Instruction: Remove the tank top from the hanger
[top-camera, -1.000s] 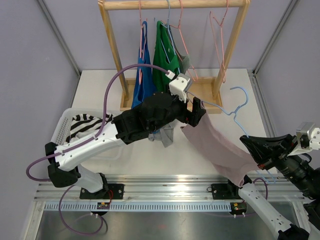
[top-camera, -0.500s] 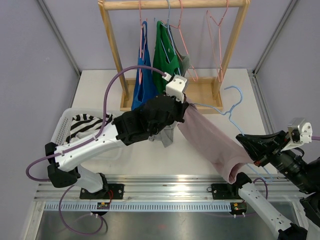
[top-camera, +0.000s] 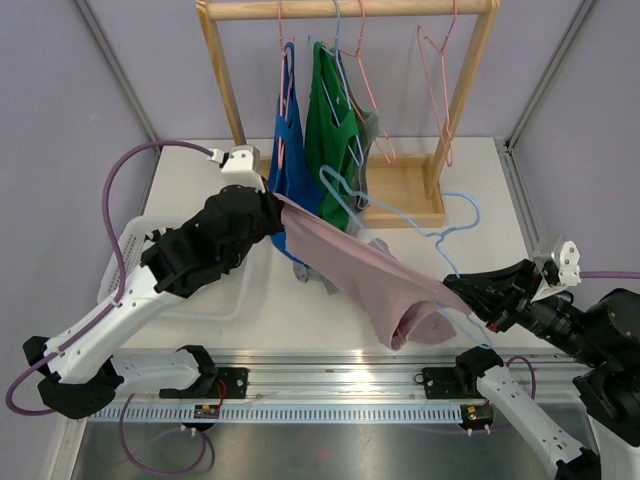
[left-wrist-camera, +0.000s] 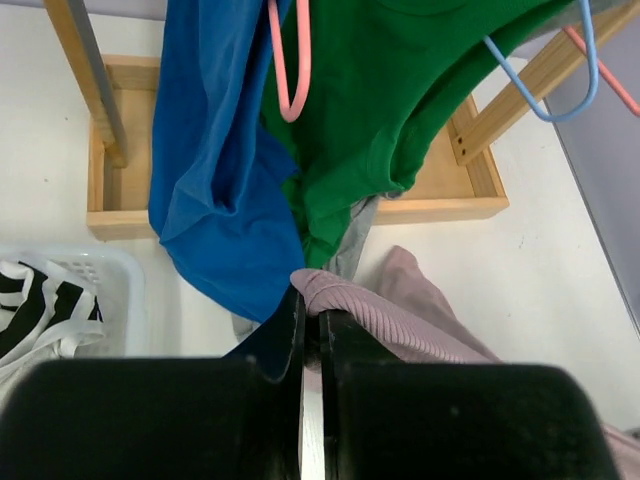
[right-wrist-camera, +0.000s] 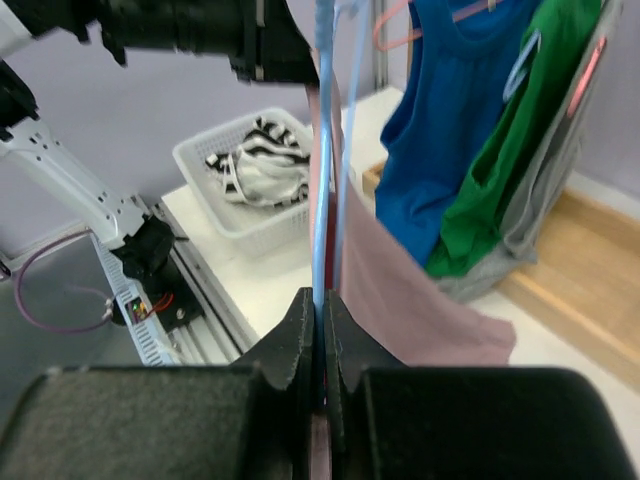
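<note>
A pink ribbed tank top (top-camera: 350, 265) stretches across the table's middle, part of it still draped on a light blue hanger (top-camera: 440, 235). My left gripper (top-camera: 275, 205) is shut on the top's upper edge, near the hanging blue garment. The left wrist view has the pink fabric (left-wrist-camera: 420, 320) pinched at the closed fingertips of the left gripper (left-wrist-camera: 310, 300). At the right, high over the table's front, my right gripper (top-camera: 462, 295) is shut on the hanger's wire. The right wrist view shows the hanger (right-wrist-camera: 322, 200) rising from the right gripper (right-wrist-camera: 322, 300) beside the tank top (right-wrist-camera: 400, 290).
A wooden rack (top-camera: 230, 100) at the back holds a blue top (top-camera: 290, 160), a green top (top-camera: 335, 120), a grey garment and pink hangers (top-camera: 437, 80). A white basket (top-camera: 130, 260) with a striped garment (top-camera: 160, 250) sits at the left.
My left gripper has shut on the tank top and swung left and back, pulling the fabric along the hanger. The right gripper with the hanger has shifted a little left.
</note>
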